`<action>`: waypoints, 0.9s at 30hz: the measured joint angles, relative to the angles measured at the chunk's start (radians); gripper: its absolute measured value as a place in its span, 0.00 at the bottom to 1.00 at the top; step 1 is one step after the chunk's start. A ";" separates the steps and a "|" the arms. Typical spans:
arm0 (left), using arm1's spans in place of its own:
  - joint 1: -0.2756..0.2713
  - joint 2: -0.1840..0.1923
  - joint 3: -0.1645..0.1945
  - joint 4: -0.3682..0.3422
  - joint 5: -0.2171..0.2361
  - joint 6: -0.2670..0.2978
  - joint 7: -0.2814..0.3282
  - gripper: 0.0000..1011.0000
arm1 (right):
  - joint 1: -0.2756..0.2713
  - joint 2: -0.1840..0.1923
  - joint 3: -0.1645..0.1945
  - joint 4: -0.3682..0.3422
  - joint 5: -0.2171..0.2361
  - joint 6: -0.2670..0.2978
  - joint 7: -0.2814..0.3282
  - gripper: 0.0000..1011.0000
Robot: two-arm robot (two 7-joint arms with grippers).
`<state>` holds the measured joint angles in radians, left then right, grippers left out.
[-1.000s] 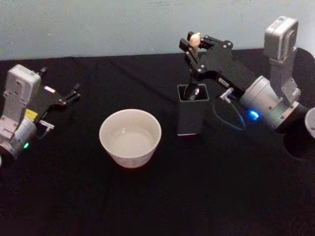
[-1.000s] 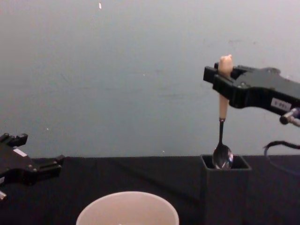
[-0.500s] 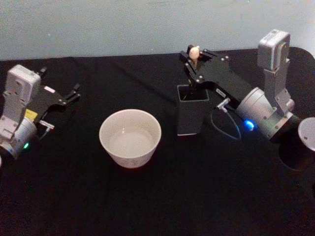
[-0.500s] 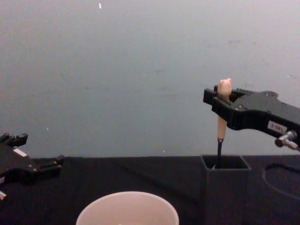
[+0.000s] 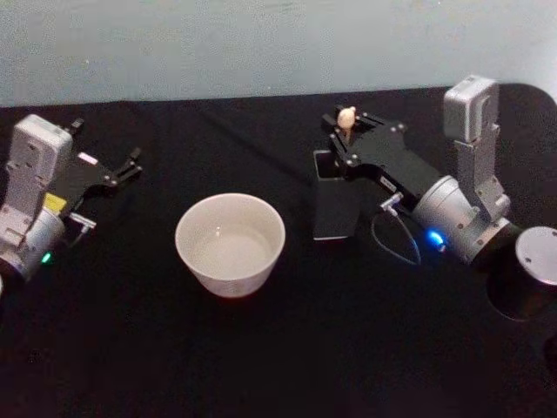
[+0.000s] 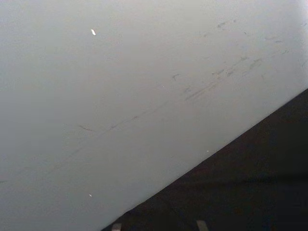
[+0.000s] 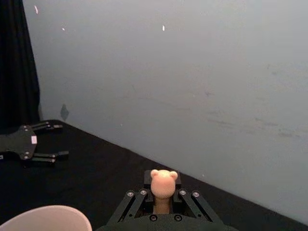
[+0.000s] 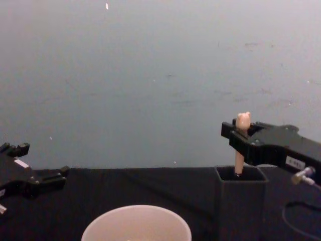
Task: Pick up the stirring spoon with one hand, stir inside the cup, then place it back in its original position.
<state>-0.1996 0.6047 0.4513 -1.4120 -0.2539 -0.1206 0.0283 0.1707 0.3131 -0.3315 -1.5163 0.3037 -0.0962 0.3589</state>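
Right gripper (image 5: 345, 131) holds the stirring spoon (image 8: 241, 136) upright inside the box holder (image 5: 338, 198).

The right gripper's jaws are closed on the beige handle just below the animal-head knob (image 7: 163, 182), directly above the box holder's opening; the lower end of the handle goes down into the holder, and the shaft and bowl are hidden inside it. The cup (image 5: 230, 244) stands on the black table (image 5: 278, 348) near the box holder, on its left side. The left gripper (image 5: 122, 170) is parked far to the left of the box holder, beyond the cup, with its jaws open and holding nothing.
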 joint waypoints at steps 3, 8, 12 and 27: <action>0.000 0.000 0.000 0.000 0.000 0.000 0.000 0.99 | -0.002 -0.003 0.001 0.004 -0.003 0.004 -0.002 0.21; 0.000 0.000 0.000 0.000 0.000 0.000 0.000 0.99 | -0.007 -0.007 0.003 0.009 -0.008 0.012 -0.003 0.21; 0.000 0.000 0.000 0.000 0.000 0.000 0.000 0.99 | -0.011 -0.007 0.004 0.010 -0.010 0.017 -0.002 0.21; 0.000 0.000 0.000 0.000 0.000 0.000 0.000 0.99 | -0.019 -0.006 -0.003 0.012 -0.035 0.031 -0.004 0.21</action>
<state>-0.1995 0.6047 0.4514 -1.4120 -0.2539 -0.1205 0.0283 0.1520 0.3067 -0.3342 -1.5040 0.2686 -0.0650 0.3552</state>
